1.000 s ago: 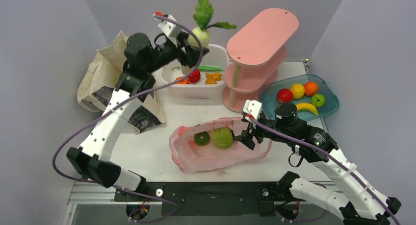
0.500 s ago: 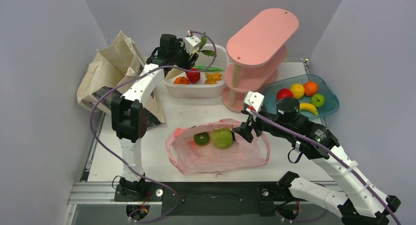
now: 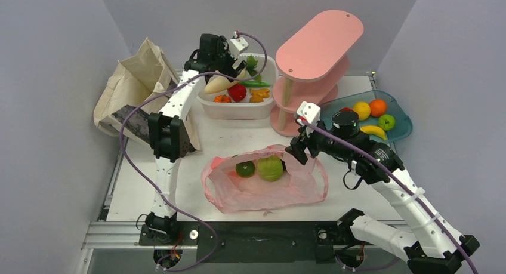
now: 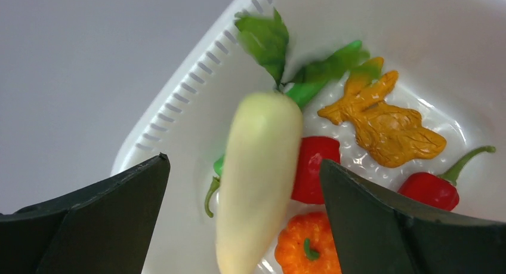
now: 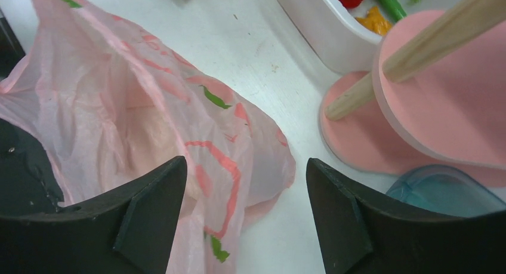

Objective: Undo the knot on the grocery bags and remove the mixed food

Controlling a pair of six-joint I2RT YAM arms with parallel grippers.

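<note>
My left gripper [image 3: 231, 58] hangs open over the left end of the white tub [image 3: 238, 112]. The long white radish [image 4: 259, 178] with its green leaves [image 4: 265, 41] lies slanted between my spread fingers and touches neither; it looks blurred. The pink plastic bag [image 3: 262, 193] lies open at the table's front with a round green vegetable [image 3: 270, 168] and a darker green one [image 3: 244, 169] inside. My right gripper [image 3: 298, 150] is open above the bag's right edge [image 5: 238, 160], holding nothing. The beige canvas tote [image 3: 134, 83] slumps at the back left.
In the tub lie a red pepper [image 4: 313, 166], a small orange pumpkin [image 4: 304, 250], a yellow-brown piece [image 4: 388, 128] and a green pepper [image 4: 325, 71]. A pink tiered stand [image 3: 319, 47] is right of the tub. A blue tray [image 3: 401, 129] holds fruit.
My left arm brought the radish down from high above into the tub and its jaws opened off it. The right gripper shifted slightly back above the bag's edge.
</note>
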